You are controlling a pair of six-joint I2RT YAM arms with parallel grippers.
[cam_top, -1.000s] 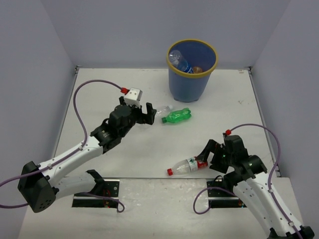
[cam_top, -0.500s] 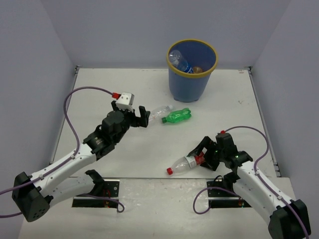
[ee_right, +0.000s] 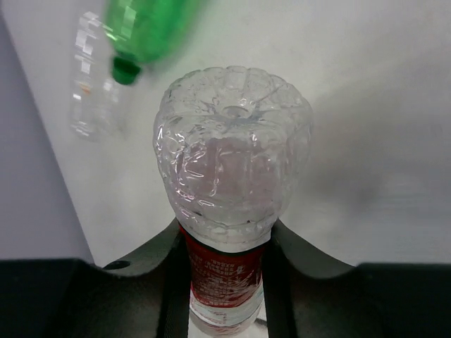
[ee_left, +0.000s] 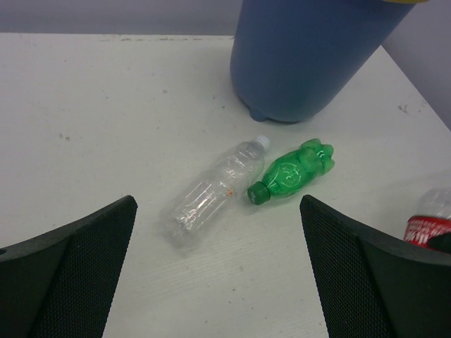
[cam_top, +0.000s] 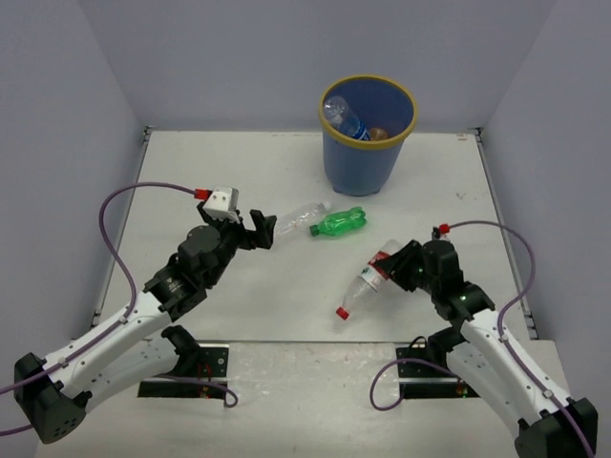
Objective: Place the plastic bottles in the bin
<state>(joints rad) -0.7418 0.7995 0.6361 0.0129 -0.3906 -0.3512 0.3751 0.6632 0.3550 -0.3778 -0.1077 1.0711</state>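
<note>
Plastic bottles, nearest first. Red-labelled bottle [cam_top: 366, 284], at 5 o'clock on the table [cam_top: 191, 172]: clamped at its label between the jaws of the right gripper [cam_top: 389, 264], tilted, with the red cap [cam_top: 342, 312] at the 7 o'clock end and the ribbed clear base toward the wrist camera. Cannot tell whether the cap touches the tabletop.

Further in, near the table's middle: clear bottle [ee_left: 211, 197] and green bottle [ee_left: 292, 171], both lying flat, the green one just beside the clear one at its 3 o'clock. Green cap close to the clear bottle's side; touching or apart, cannot tell.

At 9 o'clock of the clear bottle: left gripper [cam_top: 260, 229], jaws wide apart and holding nothing, aimed at that pair.

Farthest, at 12 to 1 o'clock on the table: bin [cam_top: 363, 167], upright, blue with a yellow rim. Inside it, a blue-labelled bottle [cam_top: 346, 119] leaning on the 10 o'clock wall, and something orange [cam_top: 380, 133] at 3 o'clock of that.
</note>
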